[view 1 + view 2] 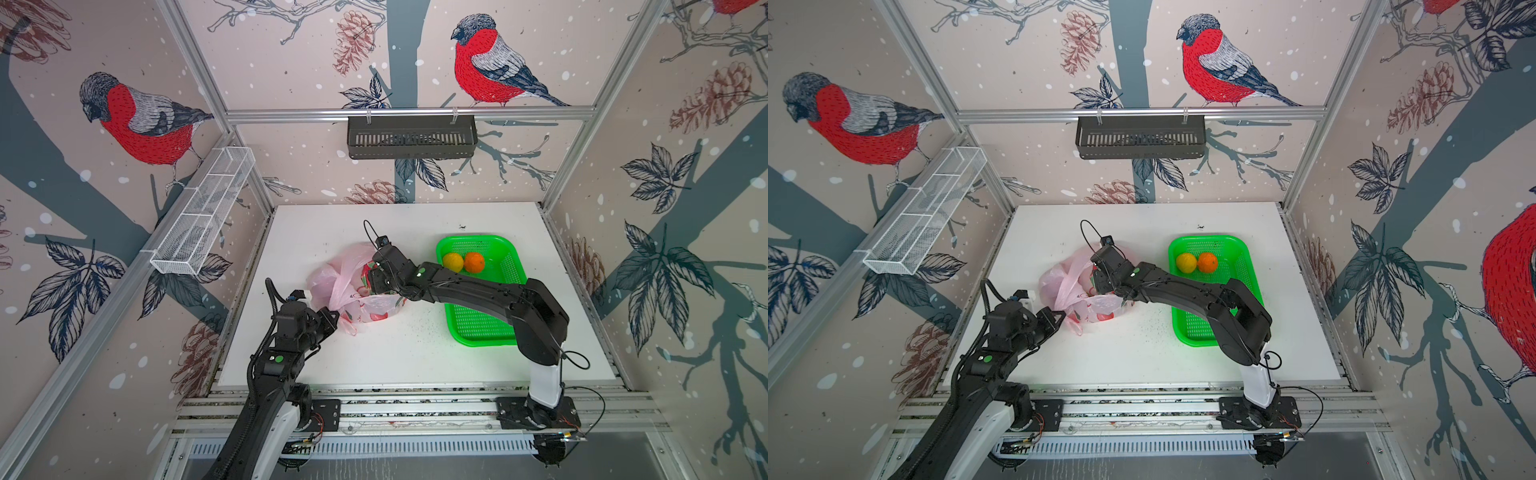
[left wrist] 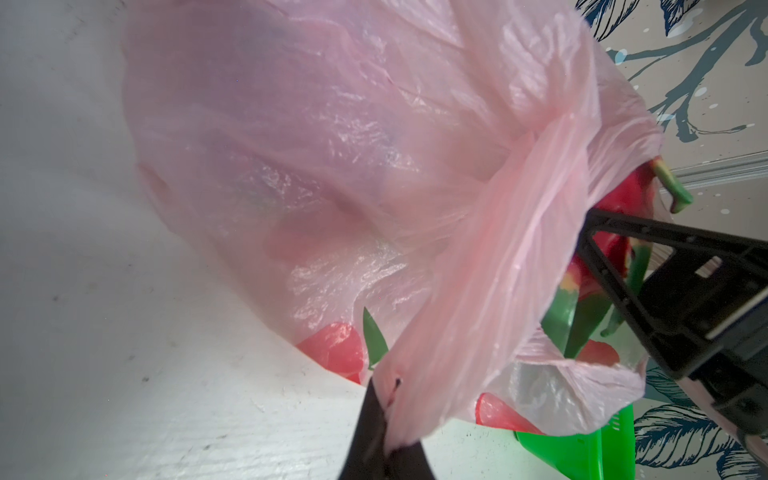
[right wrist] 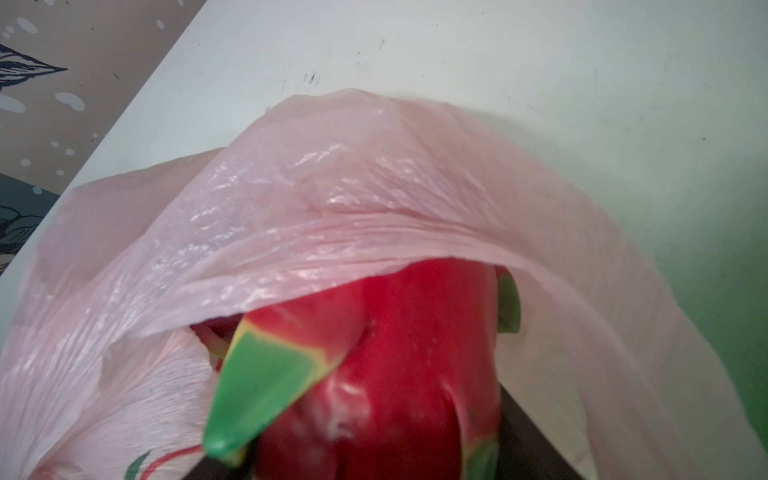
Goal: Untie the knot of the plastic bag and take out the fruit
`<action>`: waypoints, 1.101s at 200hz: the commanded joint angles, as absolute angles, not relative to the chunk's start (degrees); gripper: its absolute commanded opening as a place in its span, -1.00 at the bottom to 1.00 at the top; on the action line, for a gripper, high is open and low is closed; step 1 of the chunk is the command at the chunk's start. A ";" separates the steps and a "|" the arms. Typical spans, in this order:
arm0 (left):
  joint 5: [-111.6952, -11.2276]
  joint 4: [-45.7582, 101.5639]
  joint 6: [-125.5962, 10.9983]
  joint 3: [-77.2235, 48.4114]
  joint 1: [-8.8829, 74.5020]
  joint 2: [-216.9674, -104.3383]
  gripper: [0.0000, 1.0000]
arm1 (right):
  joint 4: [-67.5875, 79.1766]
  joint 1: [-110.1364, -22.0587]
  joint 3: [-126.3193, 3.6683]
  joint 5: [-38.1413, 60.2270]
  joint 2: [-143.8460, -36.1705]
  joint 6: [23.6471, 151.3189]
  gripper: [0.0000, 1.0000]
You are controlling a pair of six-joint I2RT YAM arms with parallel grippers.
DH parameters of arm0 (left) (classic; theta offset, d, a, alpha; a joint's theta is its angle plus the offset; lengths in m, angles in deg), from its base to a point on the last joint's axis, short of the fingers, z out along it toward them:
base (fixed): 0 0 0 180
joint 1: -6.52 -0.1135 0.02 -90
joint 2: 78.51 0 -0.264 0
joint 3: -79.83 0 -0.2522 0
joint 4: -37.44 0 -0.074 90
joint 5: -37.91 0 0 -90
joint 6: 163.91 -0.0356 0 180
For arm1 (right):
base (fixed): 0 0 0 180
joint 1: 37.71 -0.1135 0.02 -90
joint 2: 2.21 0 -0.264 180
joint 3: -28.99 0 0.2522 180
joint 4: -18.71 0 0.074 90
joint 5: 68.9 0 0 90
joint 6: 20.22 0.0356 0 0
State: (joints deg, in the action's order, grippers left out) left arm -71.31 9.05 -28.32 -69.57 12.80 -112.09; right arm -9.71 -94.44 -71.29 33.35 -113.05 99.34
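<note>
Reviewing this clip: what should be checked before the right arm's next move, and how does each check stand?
1. Opening: ok; the thin pale pink plastic bag gapes wide.
2. Left gripper pinching the bag's handle strap: ok, jaws shut.
3. Right gripper on the magenta green-tipped dragon fruit: ok, looks gripped.
4. Exit path: not ok; bag film drapes over that fruit.
5. Room in the bright green mesh basket: ok; bare mesh shows beside a yellow lemon-like ball and an orange.

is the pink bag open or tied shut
Open: in the right wrist view the mouth of the plastic bag gapes around a dragon fruit, and the left claw holds a handle strap aside.
</note>
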 commanded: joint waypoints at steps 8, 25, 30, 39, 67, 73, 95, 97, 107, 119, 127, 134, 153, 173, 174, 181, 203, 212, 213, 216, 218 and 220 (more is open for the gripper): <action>-70.99 11.38 -28.93 -69.53 12.68 -112.17 -1.00 | -7.73 -94.69 -70.50 35.07 -110.81 98.61 -0.48; -70.80 11.29 -29.14 -69.53 12.67 -112.04 -1.00 | -7.63 -94.67 -70.19 35.07 -109.98 98.61 -0.48; -70.76 11.31 -29.12 -69.53 12.67 -112.03 -1.00 | -7.62 -94.67 -70.07 35.07 -109.73 98.62 -0.48; -70.64 11.29 -29.21 -69.53 12.67 -112.15 -1.00 | -7.45 -94.69 -69.85 35.07 -109.32 98.63 -0.48; -70.18 11.46 -29.38 -69.78 12.67 -112.25 -1.00 | -6.86 -94.71 -69.24 35.07 -107.95 98.52 -0.48; -69.96 11.58 -29.35 -69.96 12.67 -112.30 -1.00 | -6.76 -94.67 -69.24 35.07 -107.70 98.52 -0.48; -69.98 12.24 -29.22 -70.32 12.76 -112.42 -1.00 | -6.42 -94.67 -69.37 34.90 -106.91 98.48 -0.48; -69.90 12.30 -29.18 -70.37 12.76 -112.43 -1.00 | -6.42 -94.67 -69.40 34.89 -106.83 98.49 -0.48; -69.76 12.41 -29.19 -70.42 12.77 -112.52 -1.00 | -6.14 -94.76 -69.40 34.89 -106.47 98.49 -0.49; -69.67 12.67 -29.32 -70.33 12.76 -112.60 -1.00 | -5.88 -94.77 -69.43 34.92 -106.03 98.44 -0.49; -69.64 12.86 -29.28 -70.37 12.76 -112.76 -1.00 | -5.71 -94.76 -69.50 34.85 -105.84 98.36 -0.49; -69.62 13.08 -29.28 -70.32 12.77 -112.91 -1.00 | -5.53 -94.76 -69.53 34.81 -105.66 98.35 -0.49; -69.67 13.88 -29.32 -70.32 12.76 -113.53 -1.00 | -4.94 -94.82 -69.92 34.85 -105.23 98.42 -0.49; -69.54 15.02 -29.18 -70.19 12.76 -114.43 -1.00 | -4.24 -94.76 -70.24 34.47 -104.80 98.61 -0.49; -69.51 15.09 -29.13 -70.21 12.76 -114.49 -1.00 | -4.22 -94.76 -70.27 34.46 -104.79 98.61 -0.49; -69.48 15.60 -29.04 -70.15 12.80 -114.75 -1.00 | -4.04 -94.76 -70.50 34.16 -104.62 98.61 -0.49; -68.99 17.78 -28.62 -70.20 12.78 -115.66 -1.00 | -3.76 -94.84 -70.90 33.59 -104.10 98.66 -0.49; -69.01 18.58 -28.54 -70.15 12.79 -116.30 -1.00 | -3.60 -94.93 -70.91 33.42 -103.82 98.70 -0.49; -69.03 18.67 -28.50 -70.15 12.82 -116.39 -1.00 | -3.59 -94.98 -70.91 33.41 -103.77 98.70 -0.49; -69.02 18.94 -28.51 -70.07 12.84 -116.48 -1.00 | -3.58 -95.01 -70.83 33.40 -103.66 98.70 -0.49; -69.04 19.11 -28.48 -70.02 12.85 -116.70 -1.00 | -3.58 -95.02 -70.82 33.40 -103.57 98.70 -0.49; -69.09 19.29 -28.43 -70.05 12.85 -116.82 -1.00 | -3.54 -95.06 -70.82 33.40 -103.55 98.70 -0.49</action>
